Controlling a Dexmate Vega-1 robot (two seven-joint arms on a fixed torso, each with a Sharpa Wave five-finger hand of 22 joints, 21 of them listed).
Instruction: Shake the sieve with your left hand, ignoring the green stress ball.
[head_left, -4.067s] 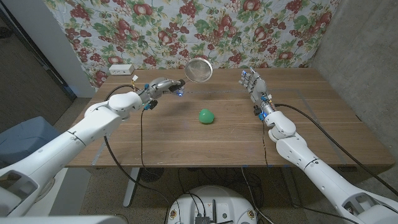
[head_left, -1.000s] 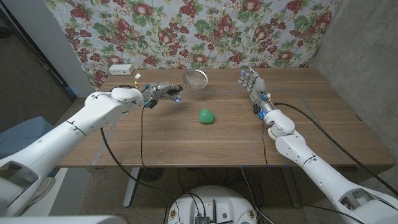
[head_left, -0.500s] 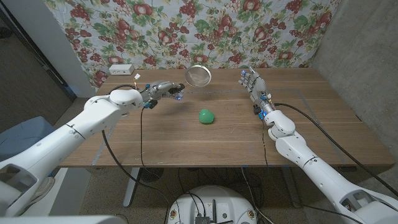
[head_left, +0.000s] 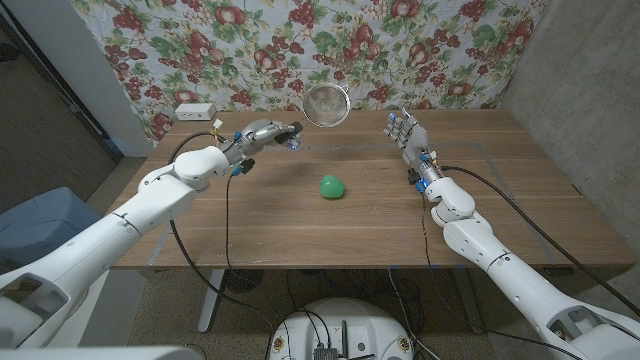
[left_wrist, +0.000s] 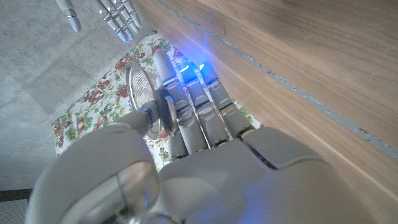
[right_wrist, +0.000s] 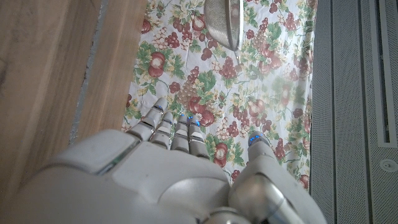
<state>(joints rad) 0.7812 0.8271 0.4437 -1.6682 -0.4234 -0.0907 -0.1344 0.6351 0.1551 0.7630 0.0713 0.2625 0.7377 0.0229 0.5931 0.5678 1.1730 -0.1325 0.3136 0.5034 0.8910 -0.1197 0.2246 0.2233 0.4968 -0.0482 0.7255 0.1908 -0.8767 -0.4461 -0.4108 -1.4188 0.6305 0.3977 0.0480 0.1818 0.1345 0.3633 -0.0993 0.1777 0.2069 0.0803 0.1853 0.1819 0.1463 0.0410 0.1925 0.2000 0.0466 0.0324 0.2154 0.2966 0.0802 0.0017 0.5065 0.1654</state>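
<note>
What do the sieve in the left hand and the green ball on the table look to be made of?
The sieve looks like metal: a shiny silver rim around a fine grey mesh that lets the cloth behind show faintly through. The left hand holds it by the handle, clear of the table. The green ball looks like soft foam or rubber, with a matte, even surface and no glare; which of the two is unclear.

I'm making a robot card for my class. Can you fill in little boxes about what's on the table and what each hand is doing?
left hand: holds the sieve up above the table
right hand: empty, fingers apart, holds nothing
green stress ball: lies on the wooden table, untouched, between the hands
white box: at the table's far left corner
backdrop: fruit-print cloth
</note>
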